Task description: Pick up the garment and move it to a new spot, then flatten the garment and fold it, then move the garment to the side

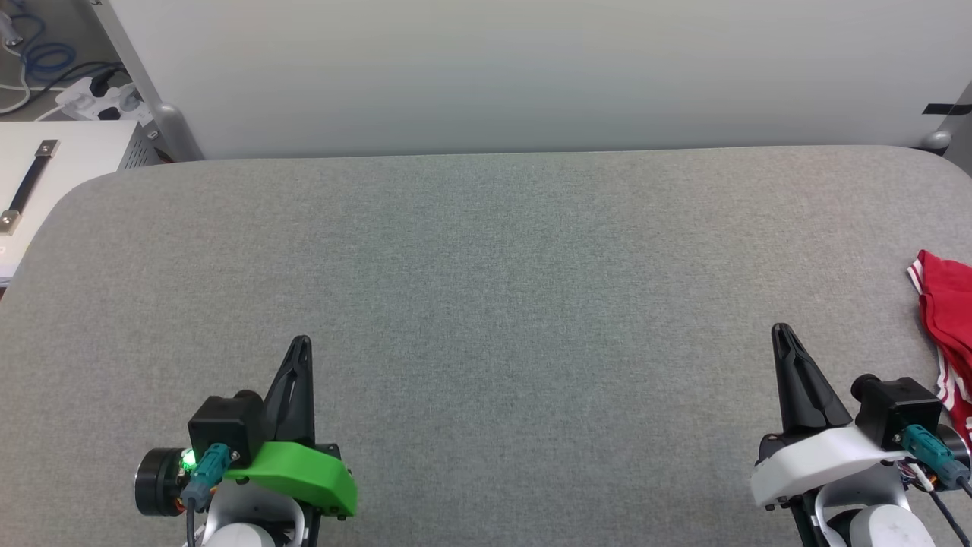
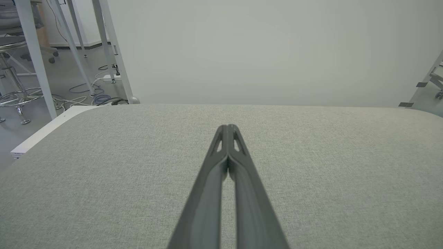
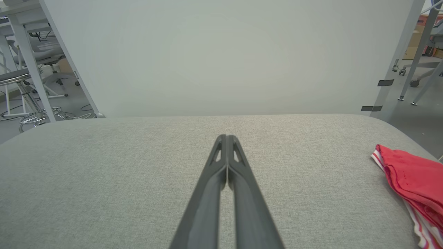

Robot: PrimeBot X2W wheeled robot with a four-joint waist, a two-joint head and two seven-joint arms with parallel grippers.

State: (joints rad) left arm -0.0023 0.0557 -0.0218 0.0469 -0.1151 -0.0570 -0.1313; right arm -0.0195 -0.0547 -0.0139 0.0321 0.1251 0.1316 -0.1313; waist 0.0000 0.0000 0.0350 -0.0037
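Item: the garment (image 1: pixel 944 315), a red T-shirt of thin soft fabric with red-and-white striped trim.
Location: right edge of the grey woven-fabric table top (image 1: pixel 486 289), to the right of the right gripper and apart from it. Part of the garment runs out of the head view.
Lay: gathered in layers with rolled edges. Whether this is a neat fold cannot be told.
Stage: the lay fits both a shirt waiting at the side to be picked up and one already folded and set aside.
Left gripper (image 1: pixel 301 343): long dark fingers pressed together, holding nothing, over the near left of the table top.
Right gripper (image 1: pixel 781 330): fingers pressed together, holding nothing, over the near right.
Handling: judged light, limp and non-fragile. The garment is likely to sag and drape from any grip, and its layers may slide apart.
Grip point: if a grasp is called for, the striped edge nearest the right gripper is judged best, pinched through all layers. A single-layer pinch risks trailing the rest.
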